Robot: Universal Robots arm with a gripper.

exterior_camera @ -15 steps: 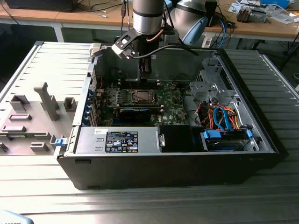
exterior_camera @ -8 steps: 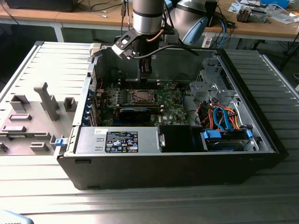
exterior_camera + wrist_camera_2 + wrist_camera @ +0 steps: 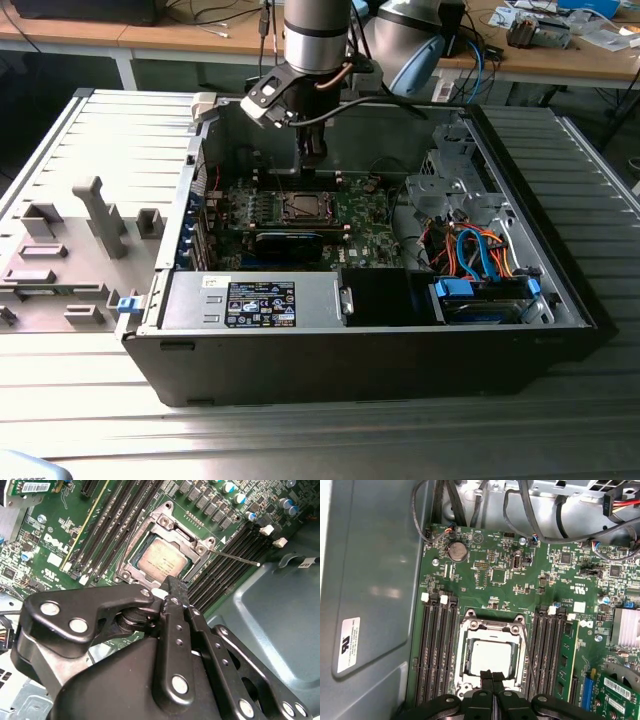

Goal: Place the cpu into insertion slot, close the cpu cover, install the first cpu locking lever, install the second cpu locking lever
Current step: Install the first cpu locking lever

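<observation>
The cpu, a flat square with a dull grey metal top, lies in its socket on the green motherboard. The silvery, cut-out cpu cover lies flat around its edges. The gripper hangs over one edge of the cpu, its black fingers pressed together on nothing. Long black memory slots flank the cpu on both sides (ribbed, with white clips), and a thin wire lever juts out over those slots beside it.
</observation>
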